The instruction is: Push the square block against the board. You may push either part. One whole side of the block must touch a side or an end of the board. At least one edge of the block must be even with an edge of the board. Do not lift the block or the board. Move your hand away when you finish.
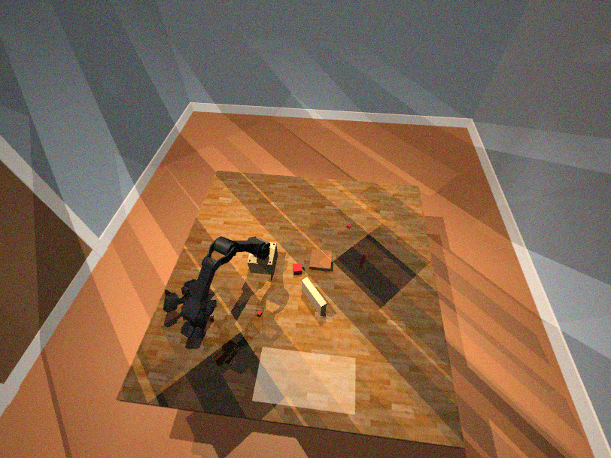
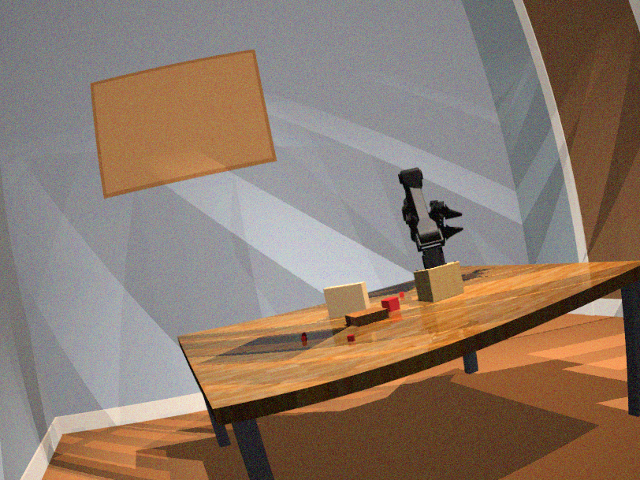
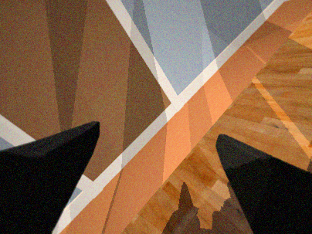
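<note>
Gripper (image 1: pixel 179 320) (image 2: pixel 462 221) (image 3: pixel 160 133) spread wide, nothing between the fingers. It's up off the table (image 1: pixel 387 402) (image 2: pixel 330 378), well apart from block and board. Arm (image 1: pixel 205 274) (image 2: pixel 422 208) rises from the tan box (image 1: pixel 262 268) (image 2: pixel 440 284) and reaches away from the task things.

Block (image 1: pixel 320 258) (image 2: pixel 366 317), brown and square, lies flat on the table. Board (image 1: pixel 311 292) (image 2: pixel 345 299), pale, stands on its long narrow side near it. Top view shows a gap between them, no side contact; board runs slantwise to the block, edges not even.

Red cube (image 1: pixel 296 268) (image 2: pixel 390 303) is between tan box and block, apart from both. Small dark-red piece (image 1: pixel 362 260) (image 2: pixel 304 337) lies on its side, farther past the block. Wrist view: neither block nor board.
</note>
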Robot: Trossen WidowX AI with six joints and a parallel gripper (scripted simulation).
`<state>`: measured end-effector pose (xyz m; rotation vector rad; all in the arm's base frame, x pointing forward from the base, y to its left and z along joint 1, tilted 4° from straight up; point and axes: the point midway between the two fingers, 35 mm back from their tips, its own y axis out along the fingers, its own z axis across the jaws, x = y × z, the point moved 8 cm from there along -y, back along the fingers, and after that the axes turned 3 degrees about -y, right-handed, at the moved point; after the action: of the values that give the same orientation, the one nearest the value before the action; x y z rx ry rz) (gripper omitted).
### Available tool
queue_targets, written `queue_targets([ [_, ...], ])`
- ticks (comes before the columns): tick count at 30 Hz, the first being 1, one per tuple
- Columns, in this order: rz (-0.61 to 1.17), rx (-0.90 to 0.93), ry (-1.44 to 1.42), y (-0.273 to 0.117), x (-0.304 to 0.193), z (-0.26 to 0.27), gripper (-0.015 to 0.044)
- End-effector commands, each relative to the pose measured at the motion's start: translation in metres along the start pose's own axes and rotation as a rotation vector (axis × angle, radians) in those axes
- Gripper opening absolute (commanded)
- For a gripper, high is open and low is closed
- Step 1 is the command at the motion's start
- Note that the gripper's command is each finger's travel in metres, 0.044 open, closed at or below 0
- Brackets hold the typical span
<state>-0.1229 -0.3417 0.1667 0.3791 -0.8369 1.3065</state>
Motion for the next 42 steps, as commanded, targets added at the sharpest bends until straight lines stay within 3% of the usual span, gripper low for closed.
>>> queue_targets([
  [1,0.000,0.000,0.000,0.000,0.000,0.000,0.0374],
  [15,0.102,-0.003,-0.284,-0.032,-0.002,-0.009,0.0006],
  [42,0.350,0.110,-0.976,-0.105,0.000,-0.038,0.0000],
])
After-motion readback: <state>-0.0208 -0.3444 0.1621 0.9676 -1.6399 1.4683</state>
